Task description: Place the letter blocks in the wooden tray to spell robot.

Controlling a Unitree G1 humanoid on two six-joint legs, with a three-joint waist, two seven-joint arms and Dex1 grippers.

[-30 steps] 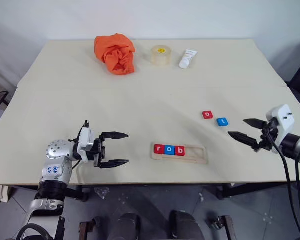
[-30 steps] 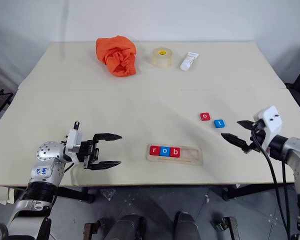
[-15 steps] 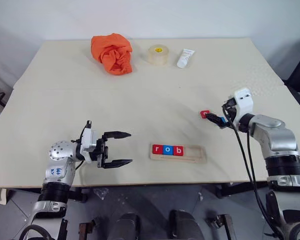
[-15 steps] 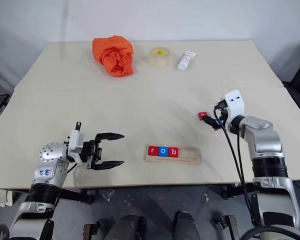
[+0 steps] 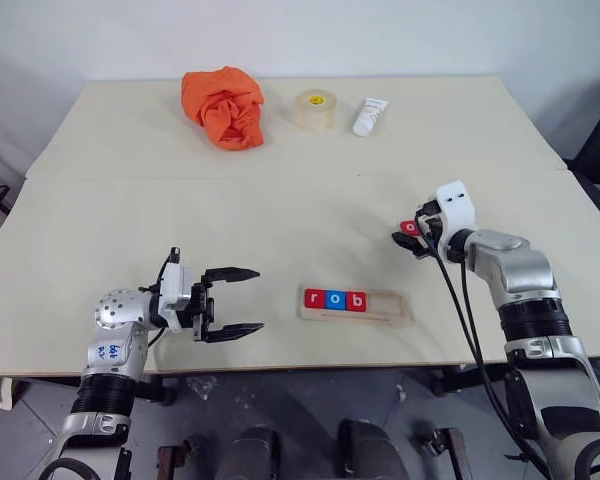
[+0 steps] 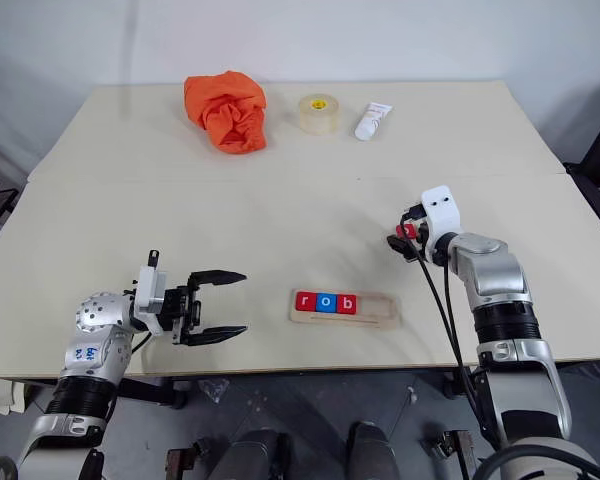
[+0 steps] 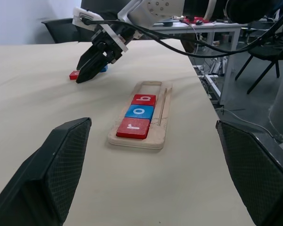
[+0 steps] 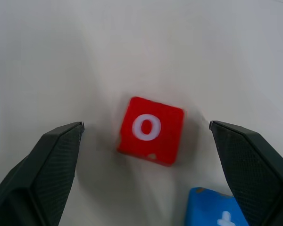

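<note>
The wooden tray (image 5: 392, 306) lies near the table's front edge. In its left part sit three letter blocks: red r (image 5: 317, 298), blue o (image 5: 337, 299) and red b (image 5: 356, 300). The tray's right part is bare. A loose red o block (image 8: 151, 130) lies flat on the table, right of and beyond the tray, with a blue t block (image 8: 216, 215) beside it. My right gripper (image 5: 404, 238) is open, tilted down, with one finger on each side of the red o. My left gripper (image 5: 257, 298) is open and level, left of the tray, holding nothing.
At the table's far side lie a crumpled orange cloth (image 5: 225, 105), a roll of tape (image 5: 316, 109) and a white tube (image 5: 368, 116). A seam runs across the table (image 5: 180, 200) between them and the tray.
My right gripper has swung in from the table's right edge, forward and down, and now straddles the red o block. The left gripper has stayed in place.
</note>
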